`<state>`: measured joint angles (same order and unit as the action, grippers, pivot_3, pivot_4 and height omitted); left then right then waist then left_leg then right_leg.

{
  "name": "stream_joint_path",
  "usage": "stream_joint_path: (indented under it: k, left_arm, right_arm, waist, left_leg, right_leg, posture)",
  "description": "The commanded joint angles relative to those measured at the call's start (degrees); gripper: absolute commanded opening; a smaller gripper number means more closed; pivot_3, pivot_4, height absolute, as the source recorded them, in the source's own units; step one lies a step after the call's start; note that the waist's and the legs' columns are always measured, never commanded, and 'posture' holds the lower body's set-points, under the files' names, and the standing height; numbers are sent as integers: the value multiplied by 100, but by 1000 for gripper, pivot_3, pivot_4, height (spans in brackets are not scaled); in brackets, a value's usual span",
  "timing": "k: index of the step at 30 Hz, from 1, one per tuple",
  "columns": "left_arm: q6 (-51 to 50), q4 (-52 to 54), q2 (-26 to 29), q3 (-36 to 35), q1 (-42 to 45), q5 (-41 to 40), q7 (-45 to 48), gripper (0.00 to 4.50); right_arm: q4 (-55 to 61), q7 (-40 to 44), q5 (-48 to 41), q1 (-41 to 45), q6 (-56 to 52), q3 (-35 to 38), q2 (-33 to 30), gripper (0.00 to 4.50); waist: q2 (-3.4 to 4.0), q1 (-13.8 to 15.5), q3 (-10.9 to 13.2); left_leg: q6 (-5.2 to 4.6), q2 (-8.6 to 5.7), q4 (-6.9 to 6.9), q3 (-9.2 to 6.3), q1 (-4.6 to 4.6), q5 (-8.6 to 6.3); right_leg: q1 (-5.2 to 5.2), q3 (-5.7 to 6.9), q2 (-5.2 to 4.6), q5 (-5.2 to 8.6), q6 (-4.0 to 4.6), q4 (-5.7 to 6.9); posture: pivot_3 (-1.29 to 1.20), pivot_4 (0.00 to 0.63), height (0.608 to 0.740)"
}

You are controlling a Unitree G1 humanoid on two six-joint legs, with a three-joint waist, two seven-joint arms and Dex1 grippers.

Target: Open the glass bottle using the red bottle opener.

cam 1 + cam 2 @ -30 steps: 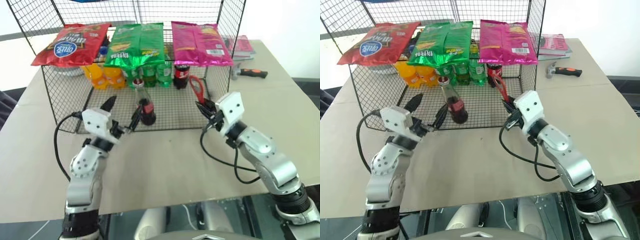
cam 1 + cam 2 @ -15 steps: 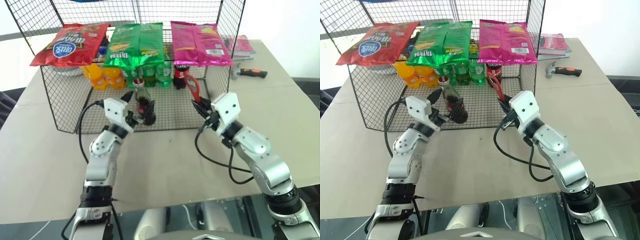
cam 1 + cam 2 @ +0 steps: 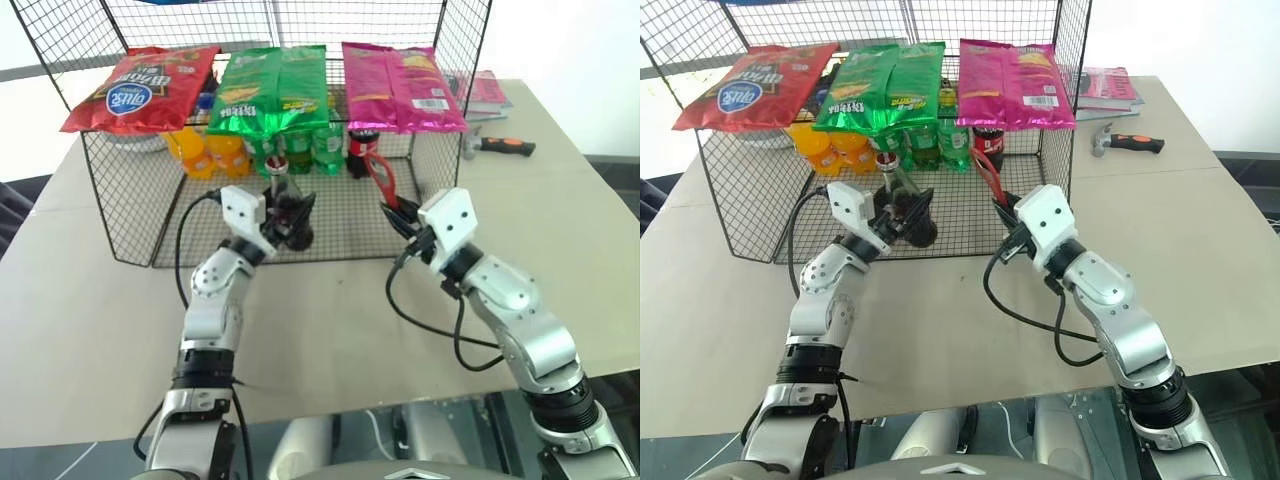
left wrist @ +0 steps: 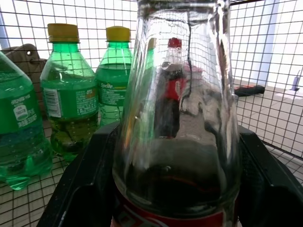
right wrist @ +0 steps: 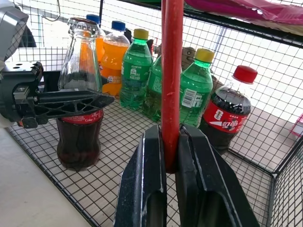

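Wire cage (image 3: 130, 215) holding green Sprite bottles (image 4: 71, 94), orange soda bottles (image 3: 205, 152), dark cola bottle (image 5: 227, 111). Glass bottle (image 3: 287, 205) standing upright on cage floor near front, sitting btwn L gripper (image 3: 288, 212) fingers (image 4: 80, 189), closing round label. R gripper (image 5: 173, 165) clenching red bottle opener (image 3: 381, 172) by handle, head upward.

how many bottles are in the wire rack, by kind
orange soda bottles: 2
green soda bottles: 3
dark soda bottle with red cap: 1
glass bottle: 1
total: 7
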<state>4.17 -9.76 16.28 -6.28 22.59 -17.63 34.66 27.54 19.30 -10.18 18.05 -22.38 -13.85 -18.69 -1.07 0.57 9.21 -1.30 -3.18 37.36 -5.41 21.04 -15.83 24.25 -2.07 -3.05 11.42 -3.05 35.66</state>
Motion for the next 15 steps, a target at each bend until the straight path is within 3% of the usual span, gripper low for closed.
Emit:
stream_joint_path:
  k: [1,11,15]
  left_arm:
    - [54,-14,51,11,64,-36,124,2477]
    - [-434,1564,573,482,-476,-376,1054,2477]
    - [-651,1885,536,814,-631,-401,1224,2477]
  right_arm:
    - [149,61,35,72,85,96,59,0]
    - [17,165,84,129,128,178,165,0]
    - [-51,175,112,148,163,187,218,0]
  waist:
    - [0,0,0]
    - [0,-44,1]
    - [1,-87,1]
  left_leg:
    - [0,0,0,0,0,0]
    - [0,-1,0,-6,4,0]
    - [0,-1,0,-9,4,0]
  right_leg:
    - [0,0,0,0,0,0]
    - [2,3,-3,0,0,0]
    - [2,6,-3,0,1,3]
  posture:
    - [0,150,740]
    - [0,150,740]
    - [0,150,740]
